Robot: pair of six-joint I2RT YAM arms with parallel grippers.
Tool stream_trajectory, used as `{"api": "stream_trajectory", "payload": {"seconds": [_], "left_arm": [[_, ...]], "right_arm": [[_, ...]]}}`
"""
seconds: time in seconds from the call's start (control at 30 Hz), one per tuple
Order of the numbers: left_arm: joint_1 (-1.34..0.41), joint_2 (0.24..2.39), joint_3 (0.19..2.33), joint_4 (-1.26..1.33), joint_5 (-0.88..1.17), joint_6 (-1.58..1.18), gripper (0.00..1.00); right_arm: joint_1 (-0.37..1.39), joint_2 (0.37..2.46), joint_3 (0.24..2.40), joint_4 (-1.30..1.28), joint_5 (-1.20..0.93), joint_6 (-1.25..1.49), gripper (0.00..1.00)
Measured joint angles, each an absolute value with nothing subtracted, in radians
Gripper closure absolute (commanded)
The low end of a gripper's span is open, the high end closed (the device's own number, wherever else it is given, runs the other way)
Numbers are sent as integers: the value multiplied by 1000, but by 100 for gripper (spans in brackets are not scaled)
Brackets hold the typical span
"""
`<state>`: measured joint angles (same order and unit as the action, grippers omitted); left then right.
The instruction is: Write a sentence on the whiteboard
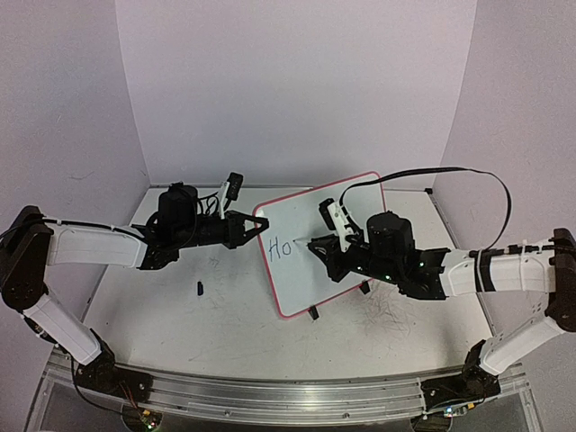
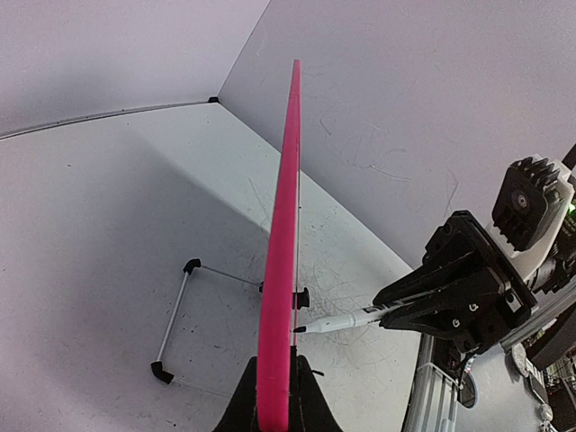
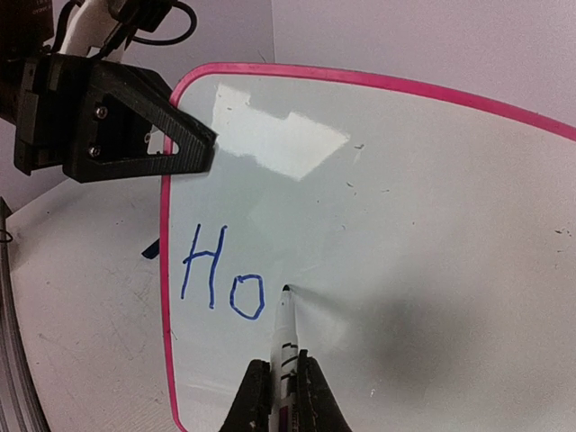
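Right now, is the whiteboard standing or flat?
Standing up: the whiteboard rises edge-on from the table, propped on a wire stand, left gripper clamping its rim.

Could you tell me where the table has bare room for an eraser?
The near strip of table between the whiteboard and the front rail is bare, save a small black piece at left. The middle is crowded: left jaws clamp the whiteboard's edge, right jaws press a marker to it.

A small dark piece (image 1: 199,288) lies on the white table (image 1: 225,333), left of its middle; a metal rail (image 1: 288,396) lines the table's near edge; pale walls (image 1: 297,90) enclose the table.
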<state>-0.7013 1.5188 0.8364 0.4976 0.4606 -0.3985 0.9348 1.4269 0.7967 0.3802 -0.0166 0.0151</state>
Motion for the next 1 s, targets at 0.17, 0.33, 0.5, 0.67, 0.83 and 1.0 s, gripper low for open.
{"api": "stream_trajectory", "payload": {"seconds": [0.17, 0.33, 0.5, 0.67, 0.83, 1.0], "left_arm": [[-701, 1519, 836, 498, 461, -398, 100], [-701, 1519, 836, 497, 461, -399, 100], [-701, 1519, 836, 497, 461, -399, 100], [-701, 1519, 836, 497, 460, -399, 100], [-701, 1519, 836, 497, 459, -399, 100], [-701, 1518, 836, 497, 459, -399, 100]], "right_arm": [[935, 1429, 798, 381, -17, 15, 100], [935, 1440, 813, 383, -24, 15, 100], [935, 1441, 813, 383, -24, 15, 100], [935, 1443, 813, 384, -22, 16, 100], [935, 1444, 813, 384, -20, 18, 100], [935, 1444, 813, 384, -20, 26, 100]]}}
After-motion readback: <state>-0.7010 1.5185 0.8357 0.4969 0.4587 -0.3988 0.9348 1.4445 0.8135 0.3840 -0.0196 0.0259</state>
